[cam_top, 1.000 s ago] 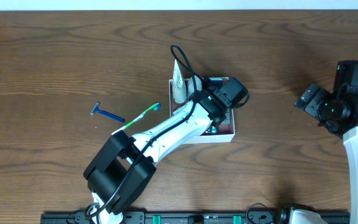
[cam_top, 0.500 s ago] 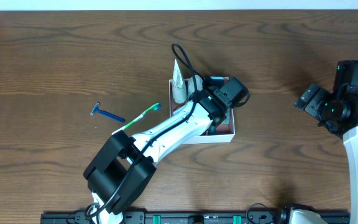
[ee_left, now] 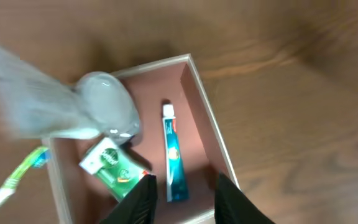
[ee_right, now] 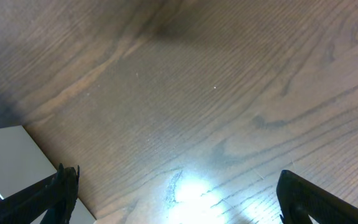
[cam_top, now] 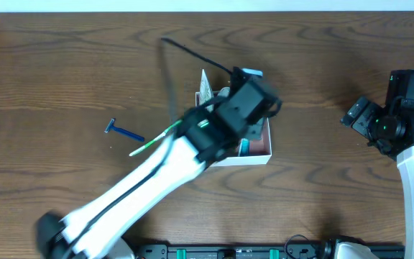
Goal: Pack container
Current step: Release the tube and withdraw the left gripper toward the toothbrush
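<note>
Shallow white-walled container (ee_left: 199,143), pinkish-brown floor

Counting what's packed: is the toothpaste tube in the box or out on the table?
In the box. The toothpaste tube lies flat on its pinkish floor, inside the walls, beside a green packet.

Straight below the left pincer (ee_left: 185,200) the box (ee_left: 151,87) is crowded. Toothpaste (ee_left: 174,152) lies under the gap between its fingers, a green packet (ee_left: 112,167) sits just left of that, and a white tube (ee_left: 101,112) leans over the far-left corner. There is bare floor ahead of the toothpaste and in a strip along the right wall. Left of the box a toothbrush (ee_left: 8,186) lies on the worktop (ee_left: 291,93), with a razor (cam_top: 123,132) beyond it. Under the right pincer (ee_right: 179,199) the worktop is bare between the spread fingers; the box's white side shows beside its left finger.
</note>
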You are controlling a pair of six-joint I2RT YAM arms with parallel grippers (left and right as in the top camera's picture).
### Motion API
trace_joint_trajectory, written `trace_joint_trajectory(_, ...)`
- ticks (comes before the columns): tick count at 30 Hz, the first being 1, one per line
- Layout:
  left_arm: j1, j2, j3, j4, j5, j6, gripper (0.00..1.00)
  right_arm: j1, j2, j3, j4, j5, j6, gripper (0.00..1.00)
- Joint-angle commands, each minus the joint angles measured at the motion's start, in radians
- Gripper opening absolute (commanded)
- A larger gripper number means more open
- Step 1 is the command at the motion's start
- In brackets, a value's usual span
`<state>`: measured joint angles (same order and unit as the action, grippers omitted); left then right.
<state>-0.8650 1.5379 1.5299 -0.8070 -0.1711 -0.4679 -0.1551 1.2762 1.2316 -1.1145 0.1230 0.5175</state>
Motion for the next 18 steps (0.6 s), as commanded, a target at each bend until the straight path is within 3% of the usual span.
trace_joint_trajectory(1,0.005,-0.104,0.014,-0.084,-0.139,0.031,0.34,-0.008,0.003,0.010,-0.001,0.000,-0.010,0.99)
trace_joint_trajectory(7,0.109,-0.194,0.011,-0.295,-0.349,-0.120,0.41,-0.008,0.003,0.010,-0.001,0.000,-0.010,0.99)
trace_joint_trajectory(11,0.266,-0.191,-0.017,-0.365,-0.325,-0.253,0.42,-0.008,0.003,0.010,-0.001,0.000,-0.010,0.99)
trace_joint_trajectory(18,0.539,-0.168,-0.158,-0.311,-0.215,-0.406,0.46,-0.008,0.003,0.010,-0.001,0.000,-0.010,0.99)
